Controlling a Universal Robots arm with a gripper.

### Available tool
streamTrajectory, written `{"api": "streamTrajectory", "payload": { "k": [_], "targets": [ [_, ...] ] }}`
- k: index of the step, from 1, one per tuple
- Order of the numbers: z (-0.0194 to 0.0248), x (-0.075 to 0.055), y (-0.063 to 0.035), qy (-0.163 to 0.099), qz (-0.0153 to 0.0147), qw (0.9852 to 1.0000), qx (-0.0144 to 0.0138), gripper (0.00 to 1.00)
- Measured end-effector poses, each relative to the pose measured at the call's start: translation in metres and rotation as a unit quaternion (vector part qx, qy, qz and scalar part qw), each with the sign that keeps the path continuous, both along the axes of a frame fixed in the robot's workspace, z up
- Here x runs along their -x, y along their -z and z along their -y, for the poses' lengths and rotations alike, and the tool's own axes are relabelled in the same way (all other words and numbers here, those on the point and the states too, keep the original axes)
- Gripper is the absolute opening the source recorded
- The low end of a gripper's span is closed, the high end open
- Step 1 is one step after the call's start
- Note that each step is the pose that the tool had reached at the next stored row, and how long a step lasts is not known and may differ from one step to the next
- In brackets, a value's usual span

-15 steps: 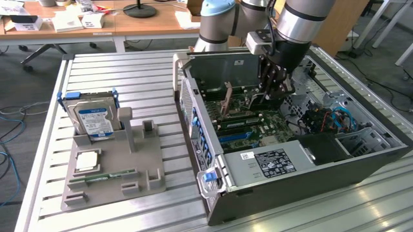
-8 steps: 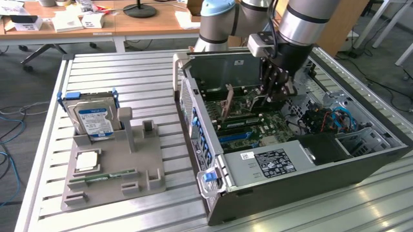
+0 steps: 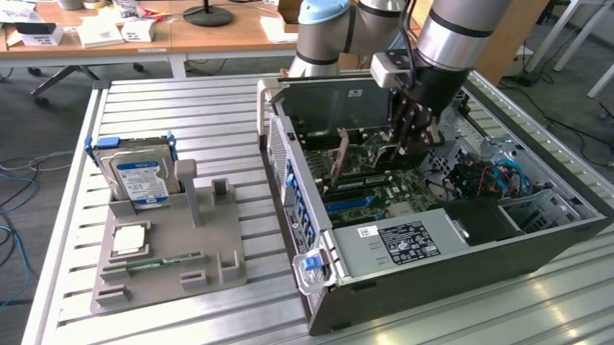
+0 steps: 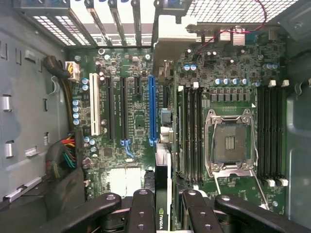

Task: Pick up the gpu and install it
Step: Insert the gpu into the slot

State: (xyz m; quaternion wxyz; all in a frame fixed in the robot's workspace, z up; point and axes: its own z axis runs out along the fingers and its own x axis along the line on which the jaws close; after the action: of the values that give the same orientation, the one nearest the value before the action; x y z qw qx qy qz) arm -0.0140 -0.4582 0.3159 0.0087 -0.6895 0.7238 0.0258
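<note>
On the exterior view's left, a grey holder [image 3: 163,284] sits on the slatted metal bench [image 3: 192,108]. It carries an upright hard drive [image 3: 139,180] with a blue-white label and a slim green RAM stick [image 3: 154,263]. To the right lies an open computer case [image 3: 461,269]. The robot's hand [image 3: 415,140] reaches down inside it. In the wrist view, the hand [image 4: 166,199] grips the gpu [image 4: 163,165] edge-on between black fingers [image 4: 143,208], over the motherboard [image 4: 131,145] near the long blue slot [image 4: 153,111]. Whether card and board touch is unclear.
</note>
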Motion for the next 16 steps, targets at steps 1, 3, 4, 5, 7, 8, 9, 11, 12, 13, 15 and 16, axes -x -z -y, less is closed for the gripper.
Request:
{"api": "streamTrajectory", "payload": {
  "k": [1, 3, 4, 5, 7, 8, 9, 11, 12, 13, 15, 16],
  "targets": [
    [0.0009, 0.0000, 0.0000, 0.000, 0.0000, 1.0000, 0.0000, 0.27],
    [0.0028, 0.0000, 0.0000, 0.000, 0.0000, 1.0000, 0.0000, 0.27],
    [0.0039, 0.0000, 0.0000, 0.000, 0.0000, 1.0000, 0.0000, 0.27],
    [0.0051, 0.0000, 0.0000, 0.000, 0.0000, 1.0000, 0.0000, 0.27],
    [0.0076, 0.0000, 0.0000, 0.000, 0.0000, 1.0000, 0.0000, 0.27],
    [0.0088, 0.0000, 0.0000, 0.000, 0.0000, 1.0000, 0.0000, 0.27],
    [0.0094, 0.0001, 0.0000, 0.000, 0.0000, 1.0000, 0.0000, 0.27],
    [0.0094, 0.0001, 0.0000, 0.000, 0.0000, 1.0000, 0.0000, 0.27],
    [0.0095, 0.0001, 0.0000, 0.000, 0.0000, 1.0000, 0.0000, 0.27],
    [0.0095, 0.0005, 0.0001, 0.000, 0.0001, 1.0000, 0.0000, 0.27],
    [0.0095, 0.0029, 0.0002, 0.000, 0.0000, 1.0000, 0.0000, 0.27],
    [0.0095, 0.0047, 0.0003, 0.000, 0.0001, 1.0000, 0.0000, 0.27]
  ]
}}
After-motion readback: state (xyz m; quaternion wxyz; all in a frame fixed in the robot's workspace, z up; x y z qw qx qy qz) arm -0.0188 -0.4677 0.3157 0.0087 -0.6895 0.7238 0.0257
